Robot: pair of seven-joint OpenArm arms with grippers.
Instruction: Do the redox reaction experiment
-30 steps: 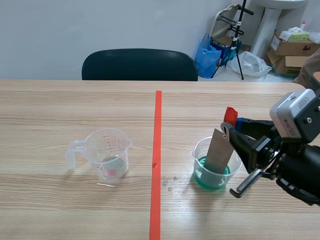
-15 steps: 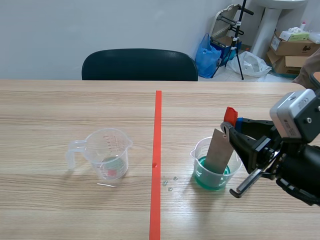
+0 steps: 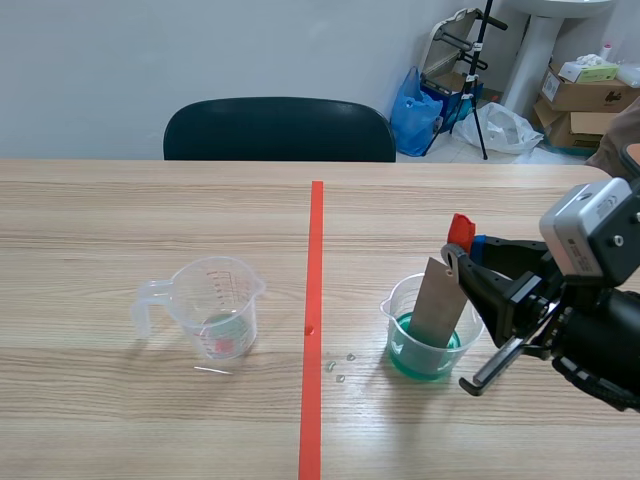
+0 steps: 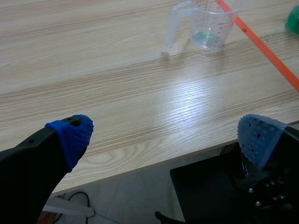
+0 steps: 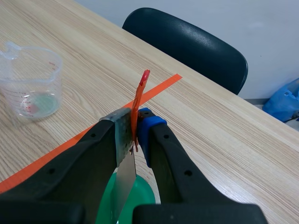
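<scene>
- Two clear plastic vessels on wooden table (image 3: 120, 220), one either side of orange-red tape line (image 3: 314, 320) that runs from near edge toward far edge.
- R gripper (image 3: 455, 262) (image 5: 133, 133): comes in from table's right edge, fingers pinched on top end of a grey metal strip (image 3: 437, 300) (image 5: 124, 172). Blue pad (image 5: 148, 126) presses from one side; the other pad, greyish, presses from the opposite side.
- Thin orange-red tag (image 3: 460, 230) (image 5: 140, 98) also caught btw the fingers, sticking up above them.
- Strip hangs tilted, lower end inside small beaker (image 3: 400, 300), down in green liquid (image 3: 410, 355) (image 5: 145, 200). Whether it touches the bottom can't be told.
- Beaker stands on right half of table, just right of tape line, nearer the near edge than the far one.
- Measuring cup (image 3: 215, 305) (image 4: 208, 23) (image 5: 30, 79): left half of table, upright, handle toward left edge, red scale marks, only a thin greenish film at the bottom. Well apart from beaker.
- Few small droplets (image 3: 340, 365) on table btw tape line and beaker.
- L gripper (image 4: 166, 135): over table's near edge, fingers spread wide, blue pads (image 4: 74, 135) apart, nothing btw them. Measuring cup well ahead of it.
- Dark chair (image 3: 278, 128) behind far edge.
</scene>
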